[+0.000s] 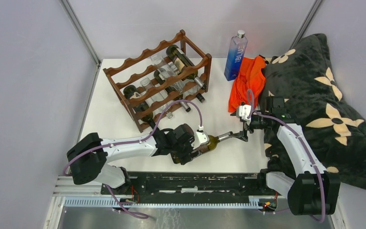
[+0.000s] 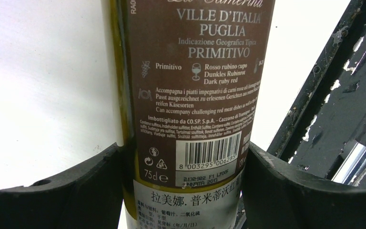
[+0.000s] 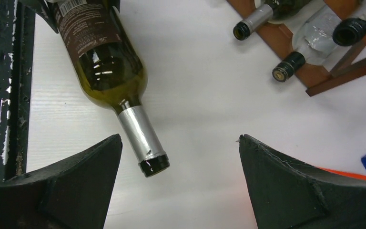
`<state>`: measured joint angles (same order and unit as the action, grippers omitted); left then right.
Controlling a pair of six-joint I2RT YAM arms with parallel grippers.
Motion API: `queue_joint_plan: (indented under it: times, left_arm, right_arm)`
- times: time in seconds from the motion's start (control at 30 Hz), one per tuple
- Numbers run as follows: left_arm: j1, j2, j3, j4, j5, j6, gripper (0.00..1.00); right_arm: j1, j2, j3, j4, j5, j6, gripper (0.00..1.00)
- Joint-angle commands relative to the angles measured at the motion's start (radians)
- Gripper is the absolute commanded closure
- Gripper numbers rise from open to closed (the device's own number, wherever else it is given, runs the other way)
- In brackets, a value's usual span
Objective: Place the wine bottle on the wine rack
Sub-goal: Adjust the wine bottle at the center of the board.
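The wine bottle lies low near the table's front edge, neck pointing right. Its brown back label fills the left wrist view. My left gripper is shut on the bottle's body, a finger pressed against each side. My right gripper stands wide open at the neck end. The silver-foiled neck tip sits beyond its fingertips, close to the left one and touching neither. The reddish-brown wine rack stands at the back left and holds several bottles.
A tall blue water bottle stands at the back right, beside an orange cloth. A black blanket with cream flowers covers the right side. The black base rail runs along the near edge.
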<state>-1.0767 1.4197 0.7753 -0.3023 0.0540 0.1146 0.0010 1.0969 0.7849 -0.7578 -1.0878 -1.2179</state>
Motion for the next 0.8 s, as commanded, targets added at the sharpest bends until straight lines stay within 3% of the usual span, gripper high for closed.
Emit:
queue_joint_plan:
  times: [0.0,0.27,0.5,0.77]
  left_arm:
    - [-0.002,-0.016,0.07,0.071,0.002,0.063,0.98]
    - [-0.003,0.009,0.112,0.031,0.001,0.092,0.98]
    - [-0.008,0.007,0.122,0.014,-0.011,0.108,0.98]
    - [-0.011,0.015,0.134,0.003,-0.011,0.115,0.98]
  right_arm:
    - [0.073,0.019,0.004,0.057,0.022,0.034,0.02]
    - [0.246,0.114,0.004,-0.013,0.167,-0.07,0.03]
    - [0.293,0.184,-0.006,-0.009,0.272,-0.085,0.19]
    - [0.352,0.215,-0.011,0.02,0.308,-0.056,0.47]
